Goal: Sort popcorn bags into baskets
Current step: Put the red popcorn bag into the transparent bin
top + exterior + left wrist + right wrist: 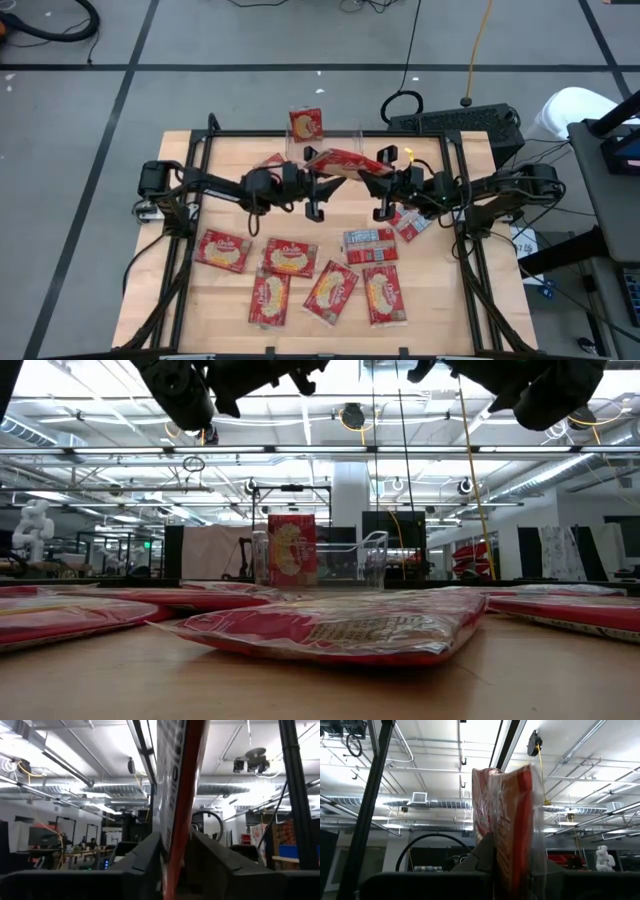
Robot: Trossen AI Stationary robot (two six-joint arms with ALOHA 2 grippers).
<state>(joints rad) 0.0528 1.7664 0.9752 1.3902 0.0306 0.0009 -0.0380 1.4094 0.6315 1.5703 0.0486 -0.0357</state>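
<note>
Held aloft between the two pincers: one red packet (343,160), on edge, long axis running straight from one pincer to the other. Left gripper (322,183) pinching the packet's near end edge-on between its fingers (145,855); right gripper (372,180) pressed together on the opposite end. Just beyond both, a clear bin (322,135) with one packet standing upright inside. Below and in front of them, more packets lying flat on the table (180,160).

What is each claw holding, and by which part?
Both grip one popcorn bag above the table: left claw and right claw at opposite ends.
</note>
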